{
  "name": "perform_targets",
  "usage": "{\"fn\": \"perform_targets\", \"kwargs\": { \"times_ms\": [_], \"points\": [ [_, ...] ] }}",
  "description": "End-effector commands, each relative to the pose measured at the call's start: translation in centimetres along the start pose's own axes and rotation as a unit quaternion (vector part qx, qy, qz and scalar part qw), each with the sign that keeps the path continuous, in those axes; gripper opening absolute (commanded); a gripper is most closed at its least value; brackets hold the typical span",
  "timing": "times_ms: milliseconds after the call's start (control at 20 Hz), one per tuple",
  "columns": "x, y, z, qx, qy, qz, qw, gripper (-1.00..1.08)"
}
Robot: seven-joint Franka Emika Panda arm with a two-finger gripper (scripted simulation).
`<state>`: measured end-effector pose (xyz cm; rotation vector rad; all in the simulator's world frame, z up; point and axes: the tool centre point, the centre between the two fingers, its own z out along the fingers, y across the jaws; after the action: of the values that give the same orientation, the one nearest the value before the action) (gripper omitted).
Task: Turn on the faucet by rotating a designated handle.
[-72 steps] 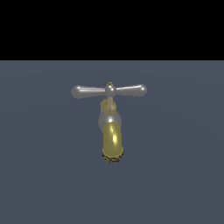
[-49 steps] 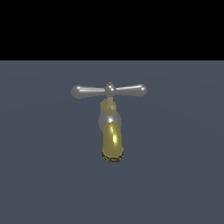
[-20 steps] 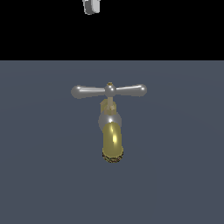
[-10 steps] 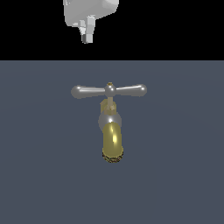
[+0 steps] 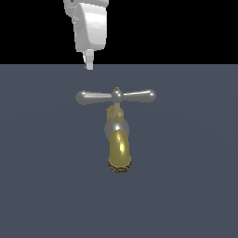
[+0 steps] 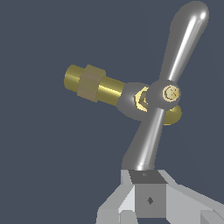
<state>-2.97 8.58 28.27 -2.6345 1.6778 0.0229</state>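
Note:
The faucet (image 5: 119, 148) stands mid-scene in the exterior view, with a yellow-brass curved spout, a dark rough tip and a silvery body. Its handle (image 5: 116, 96), a slim silver crossbar with a ball hub, lies level on top. My gripper (image 5: 88, 64) hangs above and just beyond the handle's end on the exterior view's left, apart from it, with the fingers together and empty. In the wrist view the handle (image 6: 168, 92) runs from my gripper (image 6: 148, 180) outward, with the faucet (image 6: 89, 83) behind the hub.
A flat dark blue-grey surface (image 5: 46, 186) surrounds the faucet. A black background lies above it. No other objects show.
My gripper has come down into view from the top edge, toward the handle's end on the exterior view's left. The faucet and handle have not moved.

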Motion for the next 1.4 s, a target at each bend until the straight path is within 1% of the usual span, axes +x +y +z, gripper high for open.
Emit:
{"fn": "perform_targets", "kwargs": {
  "times_ms": [0, 350, 650, 950, 1250, 1350],
  "points": [
    [-0.2, -0.8, 1.5, 0.000, 0.001, 0.029, 0.9996, -1.00],
    [-0.8, -2.6, 5.3, -0.002, 0.006, 0.099, 0.9951, -1.00],
    [-1.2, -3.4, 7.5, -0.002, 0.010, 0.136, 0.9907, -1.00],
    [-1.3, -3.7, 8.5, -0.002, 0.011, 0.153, 0.9882, -1.00],
    [-1.3, -3.7, 8.5, -0.002, 0.011, 0.154, 0.9881, -1.00],
    [-1.6, -3.2, 8.5, -0.002, 0.011, 0.154, 0.9881, -1.00]
  ]
}}
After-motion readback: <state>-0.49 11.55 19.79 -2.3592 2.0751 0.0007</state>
